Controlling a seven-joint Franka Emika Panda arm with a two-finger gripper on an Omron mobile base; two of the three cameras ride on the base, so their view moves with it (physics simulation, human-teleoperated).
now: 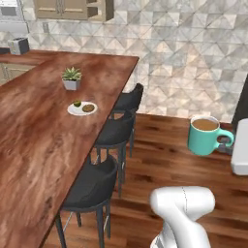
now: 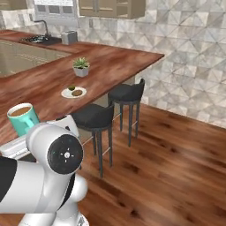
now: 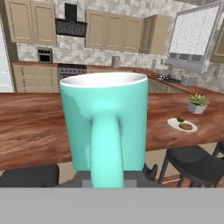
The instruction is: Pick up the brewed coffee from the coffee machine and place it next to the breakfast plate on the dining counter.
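Observation:
The brewed coffee (image 1: 204,138) is a teal mug with brown coffee at its rim. It hangs in the air over the wood floor, right of the stools. My gripper (image 1: 224,144) is shut on its side handle. In the hand view the mug (image 3: 105,118) stands upright and close, its handle facing me between my dark fingertips (image 3: 148,172). The breakfast plate (image 1: 72,111) (image 2: 66,93) (image 3: 173,124) lies near the stool-side edge of the dining counter (image 1: 34,140) (image 2: 39,84) (image 3: 30,118), well away from the mug (image 2: 23,118). The coffee machine is on the back counter, left of the stove.
A white-potted spiky plant (image 1: 71,77) (image 2: 81,67) (image 3: 197,103) stands just beyond the plate. Black stools (image 1: 92,186) (image 2: 93,115) line the counter's edge between me and the plate. A toaster (image 1: 18,46) sits on the far counter. Open wood floor (image 2: 167,145) lies to the right.

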